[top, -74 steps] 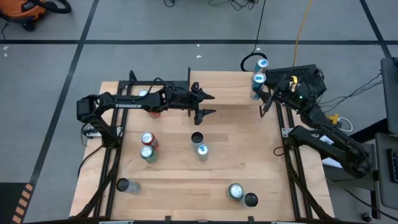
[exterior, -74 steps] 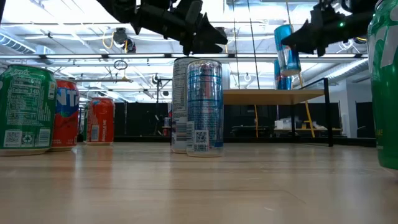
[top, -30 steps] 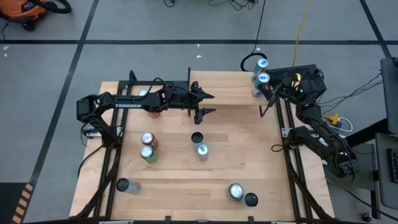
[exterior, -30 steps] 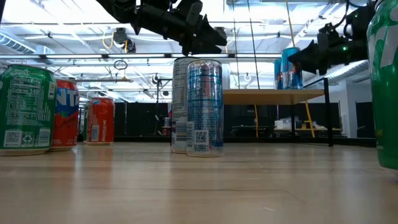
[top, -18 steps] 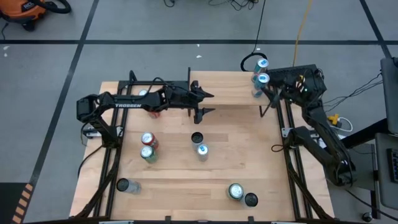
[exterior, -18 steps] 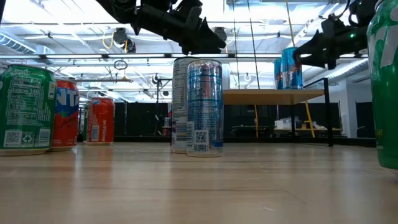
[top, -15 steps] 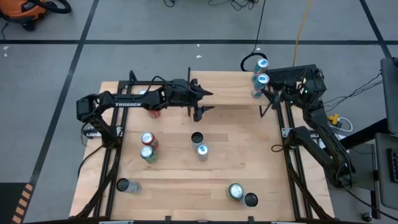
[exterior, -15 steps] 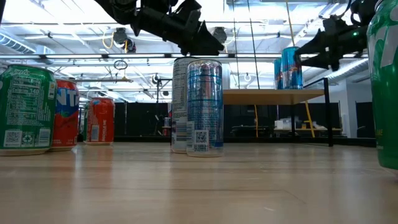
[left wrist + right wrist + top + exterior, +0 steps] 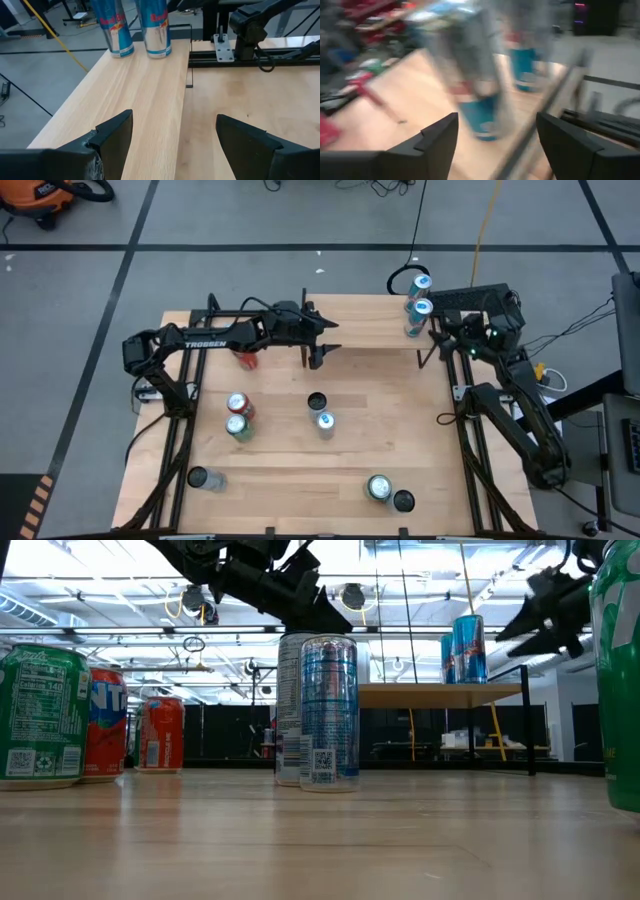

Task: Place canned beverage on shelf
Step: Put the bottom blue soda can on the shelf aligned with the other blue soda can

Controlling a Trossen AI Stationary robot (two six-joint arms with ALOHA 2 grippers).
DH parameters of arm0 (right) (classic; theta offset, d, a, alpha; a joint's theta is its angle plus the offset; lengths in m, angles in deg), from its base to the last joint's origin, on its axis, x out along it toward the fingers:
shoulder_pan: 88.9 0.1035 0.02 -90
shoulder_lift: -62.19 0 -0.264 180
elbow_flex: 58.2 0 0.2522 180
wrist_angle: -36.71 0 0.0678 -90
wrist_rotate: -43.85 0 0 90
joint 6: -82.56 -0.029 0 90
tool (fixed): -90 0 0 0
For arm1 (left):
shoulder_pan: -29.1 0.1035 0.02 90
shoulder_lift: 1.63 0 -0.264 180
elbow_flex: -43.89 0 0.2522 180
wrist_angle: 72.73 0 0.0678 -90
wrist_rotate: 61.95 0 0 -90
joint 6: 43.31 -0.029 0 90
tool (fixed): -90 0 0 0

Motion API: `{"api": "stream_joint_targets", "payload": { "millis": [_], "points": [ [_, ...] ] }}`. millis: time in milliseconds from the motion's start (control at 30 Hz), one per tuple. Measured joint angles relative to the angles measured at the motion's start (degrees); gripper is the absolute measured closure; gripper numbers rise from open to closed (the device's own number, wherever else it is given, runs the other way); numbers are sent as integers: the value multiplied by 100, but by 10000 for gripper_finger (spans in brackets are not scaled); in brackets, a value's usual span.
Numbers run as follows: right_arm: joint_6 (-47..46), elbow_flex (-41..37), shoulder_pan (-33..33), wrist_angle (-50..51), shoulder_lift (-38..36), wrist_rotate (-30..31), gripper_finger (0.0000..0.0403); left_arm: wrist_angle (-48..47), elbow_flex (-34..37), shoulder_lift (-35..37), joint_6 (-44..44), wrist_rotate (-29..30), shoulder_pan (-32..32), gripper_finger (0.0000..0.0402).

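A light wooden table [image 9: 300, 480] is seen from above on a grey floor marked with dark tape lines. Nearest the front edge, a green can [image 9: 379, 488] and a dark can [image 9: 403, 501] are set close together, with another dark can [image 9: 197, 477] well apart towards the left. Farther in, a red can [image 9: 238, 404] and a green one [image 9: 237, 426] stand touching, and a blue can [image 9: 325, 421] stands just beside a dark-topped can [image 9: 316, 401]. At the far edge the shelf [image 9: 370, 325] is raised on thin black legs. Two blue canned beverages [image 9: 155, 25] are stood upright at its right end, side by side. The left gripper [image 9: 316, 343] is held over the shelf's left part, fingers spread and empty. The right gripper [image 9: 442, 338] is held just beside the cans, its fingers [image 9: 432, 145] parted with nothing between them.
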Motion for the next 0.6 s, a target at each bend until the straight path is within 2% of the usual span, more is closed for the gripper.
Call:
{"api": "stream_joint_targets", "payload": {
  "millis": [100,400,600],
  "points": [
    [-46,7,174,18,-53,-342,177,6,0,0,-7,0,14,114],
    [-10,-48,797,-182,525,-313,289,361,0,-1,-11,0,12,114],
    [18,-48,957,-640,850,-114,328,557,0,-2,-9,10,17,114]
  ]
}}
